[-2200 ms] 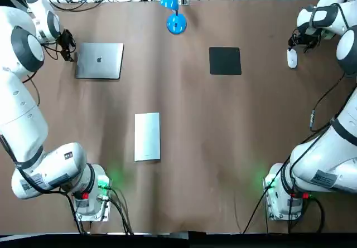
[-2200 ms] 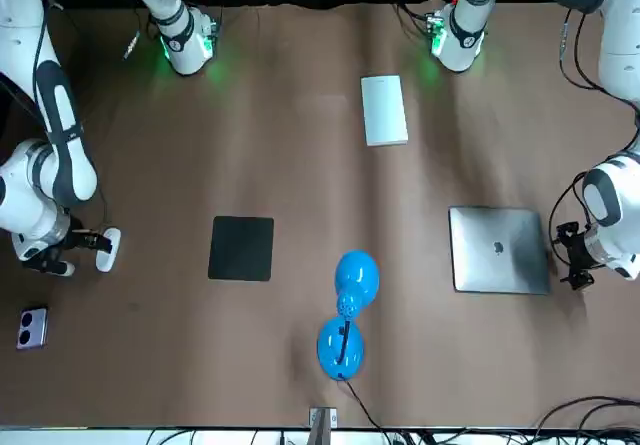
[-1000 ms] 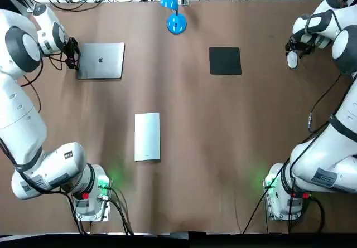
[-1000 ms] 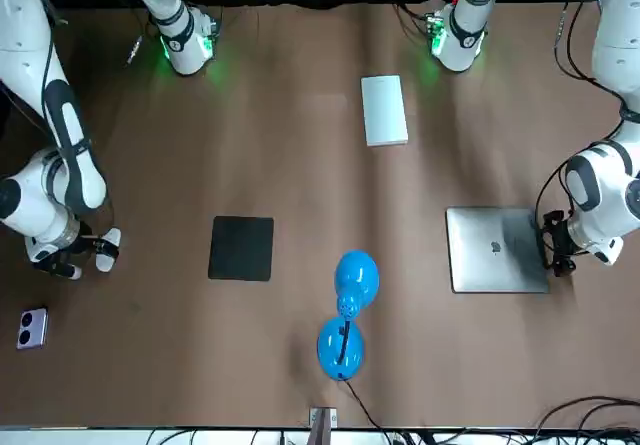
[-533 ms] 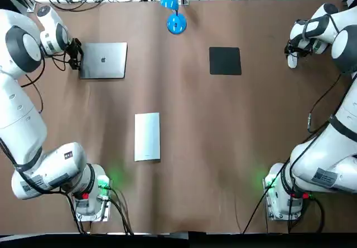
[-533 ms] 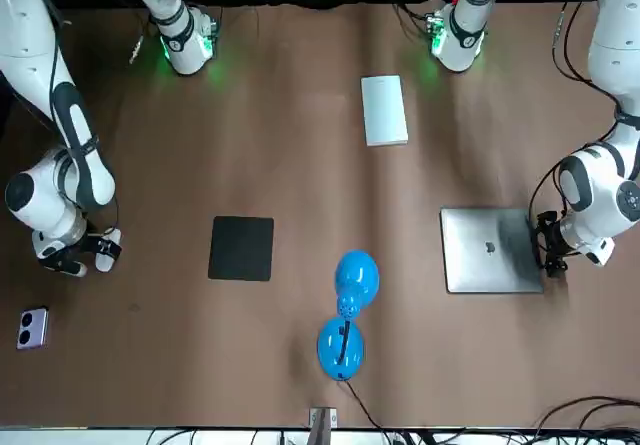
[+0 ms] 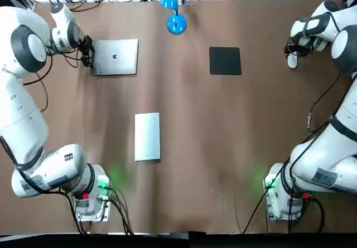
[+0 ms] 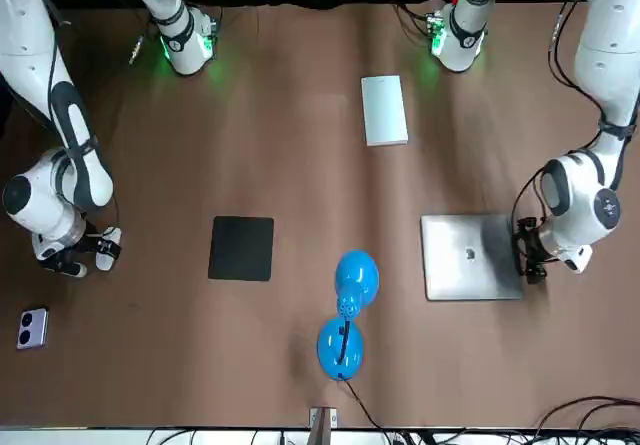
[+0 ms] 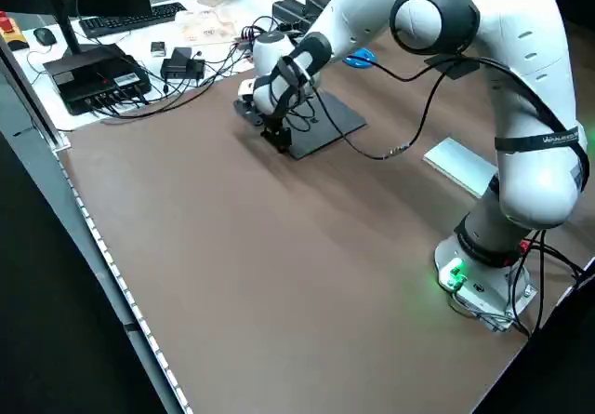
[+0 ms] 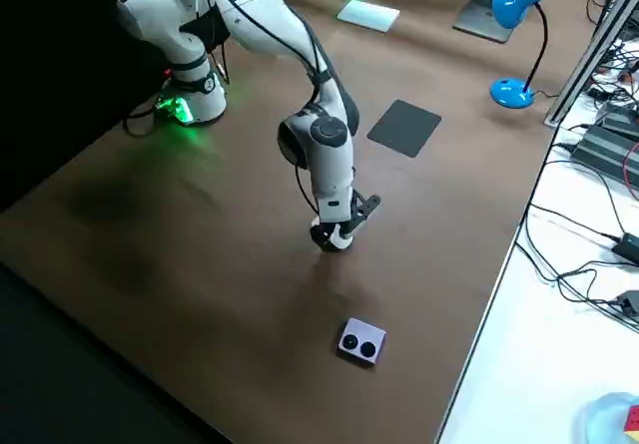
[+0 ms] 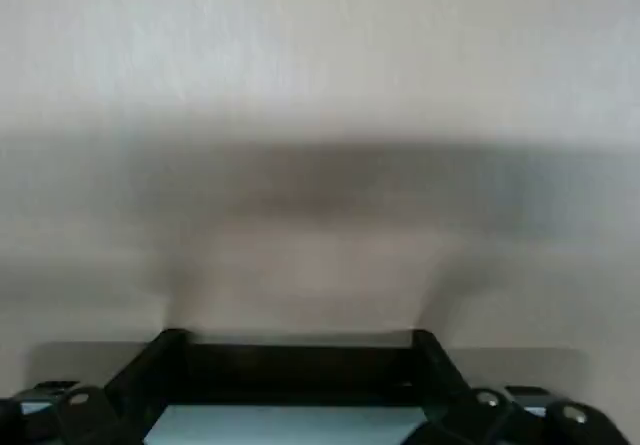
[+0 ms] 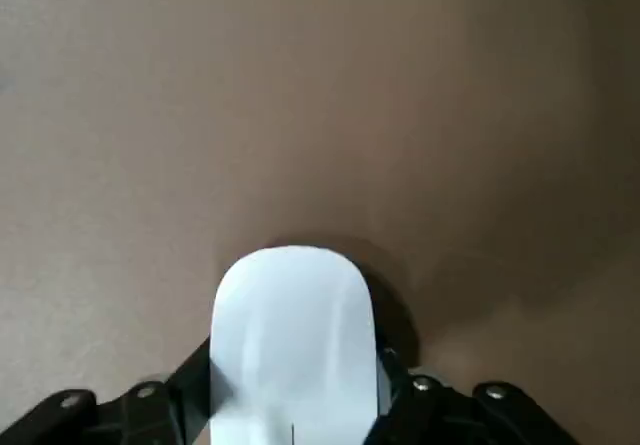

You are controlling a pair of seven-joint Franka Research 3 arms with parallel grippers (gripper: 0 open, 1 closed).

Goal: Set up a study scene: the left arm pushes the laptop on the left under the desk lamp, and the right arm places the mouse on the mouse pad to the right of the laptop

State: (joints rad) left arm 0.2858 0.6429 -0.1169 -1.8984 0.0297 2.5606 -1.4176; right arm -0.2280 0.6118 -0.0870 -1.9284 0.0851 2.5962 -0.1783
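The silver laptop [image 7: 115, 57] lies closed at the far left, still left of the blue desk lamp [image 7: 176, 23]. My left gripper [image 7: 87, 53] presses against the laptop's left edge, open, with its fingers spread along that edge; the front view shows the left gripper [image 8: 524, 253] beside the laptop [image 8: 470, 257]. The black mouse pad [image 7: 225, 61] lies bare right of the lamp. At the far right, the white mouse [image 12: 292, 325] sits low at the table between the fingers of my right gripper [image 7: 292, 54], which is shut on it.
A flat silver case [image 7: 147, 136] lies mid-table, nearer the bases. A small purple device [image 8: 32, 328] sits near the far edge beyond the mouse. Cables and boxes crowd the strip behind the lamp [image 8: 356, 277].
The left gripper has pushed the laptop steadily right toward the lamp. The right gripper came down over the mouse and has stayed there.
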